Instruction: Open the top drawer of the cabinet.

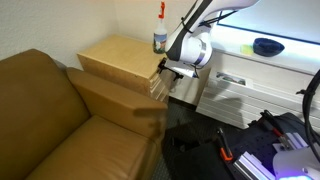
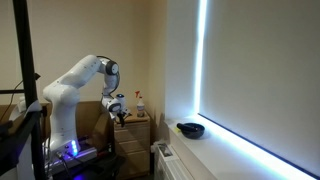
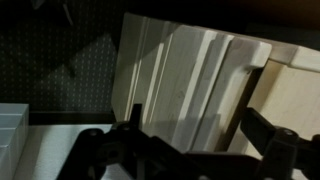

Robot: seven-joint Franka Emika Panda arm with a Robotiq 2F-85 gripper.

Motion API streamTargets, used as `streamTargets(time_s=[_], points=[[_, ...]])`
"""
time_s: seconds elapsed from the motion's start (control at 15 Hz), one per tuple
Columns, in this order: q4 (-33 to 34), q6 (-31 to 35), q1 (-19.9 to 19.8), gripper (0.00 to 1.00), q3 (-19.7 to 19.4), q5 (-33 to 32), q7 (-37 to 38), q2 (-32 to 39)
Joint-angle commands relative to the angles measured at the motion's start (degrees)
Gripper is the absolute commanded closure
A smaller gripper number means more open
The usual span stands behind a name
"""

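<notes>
The light tan wood cabinet (image 1: 118,60) stands beside the sofa arm, also in the exterior view (image 2: 133,137). Its stacked thin drawer fronts face the robot. The top drawer (image 1: 157,72) lies just under the flat top. In the wrist view the top drawer (image 3: 243,85) is the slab nearest the cabinet top (image 3: 300,95). My gripper (image 1: 171,70) is at the drawer fronts near the top edge, also in the exterior view (image 2: 120,113). In the wrist view the gripper (image 3: 196,125) is open, its dark fingers spread on either side of the upper drawer fronts and holding nothing.
A bottle with a red cap (image 1: 160,36) stands on the cabinet's back corner. A brown sofa (image 1: 50,110) adjoins the cabinet. A white radiator stands close behind the gripper, with a black bowl (image 1: 267,46) on the windowsill above it.
</notes>
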Motion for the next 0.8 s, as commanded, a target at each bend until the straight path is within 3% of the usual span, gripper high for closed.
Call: streamTargets(time_s=[0.0,0.07,0.13,0.33,0.4,0.6,0.67,0.73], points=[[2.67,3.88,-5.24,0.00,4.82,0.66,1.14,4.81],[3.11,3.55,-6.37,0.00,5.38,0.78,2.07,5.49],[1.61,2.20,-3.34,0.00,2.93,-0.01,1.80,2.95],[2.74,2.31,-5.09,0.00,3.80,0.09,2.20,4.67],[3.17,3.50,-3.51,0.00,2.81,0.56,2.78,4.89],[3.29,3.33,-10.03,0.00,8.35,0.28,2.90,6.38],[3.32,3.32,-10.83,0.00,8.72,0.39,3.34,6.39],[4.94,-1.46,-10.19,0.00,7.86,0.96,4.50,3.66]])
